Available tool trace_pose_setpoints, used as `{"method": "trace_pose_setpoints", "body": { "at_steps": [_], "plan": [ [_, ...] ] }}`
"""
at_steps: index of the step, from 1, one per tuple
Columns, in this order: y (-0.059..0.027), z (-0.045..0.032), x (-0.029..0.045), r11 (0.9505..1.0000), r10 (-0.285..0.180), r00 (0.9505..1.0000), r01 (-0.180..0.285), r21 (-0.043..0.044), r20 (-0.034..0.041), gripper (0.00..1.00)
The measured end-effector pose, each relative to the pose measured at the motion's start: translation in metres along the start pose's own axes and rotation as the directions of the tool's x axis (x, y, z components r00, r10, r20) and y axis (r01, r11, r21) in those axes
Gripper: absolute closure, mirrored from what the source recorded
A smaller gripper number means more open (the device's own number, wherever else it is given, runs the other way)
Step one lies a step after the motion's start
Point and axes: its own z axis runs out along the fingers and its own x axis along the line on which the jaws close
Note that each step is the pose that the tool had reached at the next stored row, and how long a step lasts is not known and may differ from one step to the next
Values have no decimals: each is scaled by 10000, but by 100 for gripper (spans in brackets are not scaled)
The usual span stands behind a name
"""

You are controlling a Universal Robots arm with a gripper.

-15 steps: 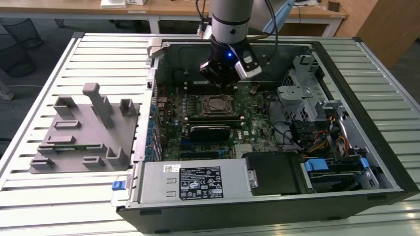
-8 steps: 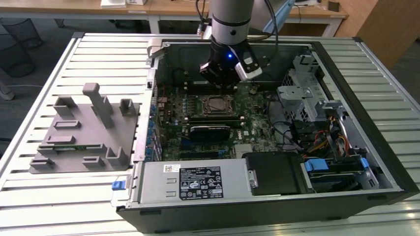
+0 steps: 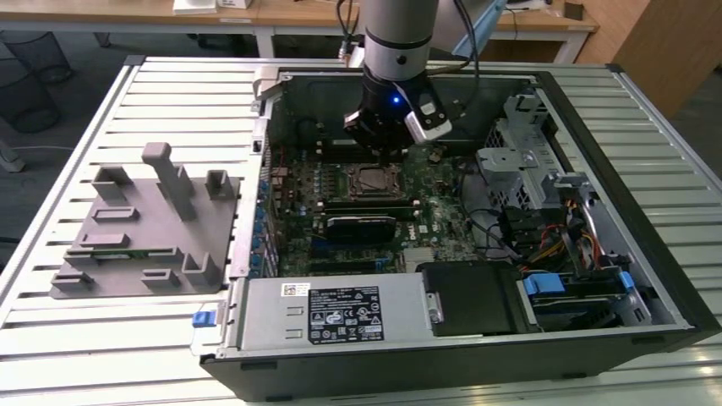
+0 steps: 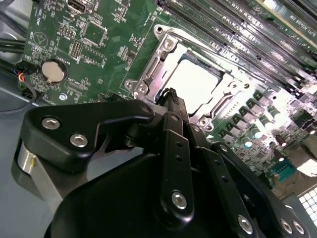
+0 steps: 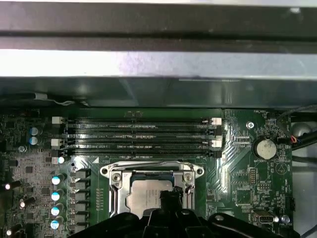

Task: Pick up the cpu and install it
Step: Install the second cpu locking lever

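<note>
The cpu (image 4: 193, 82) lies flat in the metal-framed socket (image 4: 148, 74) on the green motherboard, its pale silvery top facing up. The exterior view shows the cpu (image 3: 373, 179) in the middle of the open computer case, and the first wrist view shows the cpu (image 5: 141, 197) below the memory slots. My gripper (image 4: 171, 95) hovers just above the chip's edge, its black fingers drawn together with nothing between them. In the exterior view the gripper (image 3: 390, 154) hangs directly over the far side of the socket. The fingertips (image 5: 168, 197) hide part of the chip.
Several memory slots (image 5: 138, 134) run beside the socket, and a coin battery (image 5: 265, 148) sits on the board. The case wall (image 3: 395, 78), drive cage (image 3: 530, 152) and power supply (image 3: 338, 313) surround the board. A grey parts fixture (image 3: 147, 228) stands on the slatted table at the exterior view's left.
</note>
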Motion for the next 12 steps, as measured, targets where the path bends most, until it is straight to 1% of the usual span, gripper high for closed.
{"method": "trace_pose_setpoints", "body": {
  "at_steps": [2, 7, 12],
  "plan": [
    [-3, -24, 0, 10000, 1, 10000, -1, 2, -1, 89],
    [-1, -122, -3, 10000, 1, 10000, -1, 2, -7, 89],
    [-56, -136, -4, 10000, 0, 10000, 0, 2, -9, 89]
  ]
}}
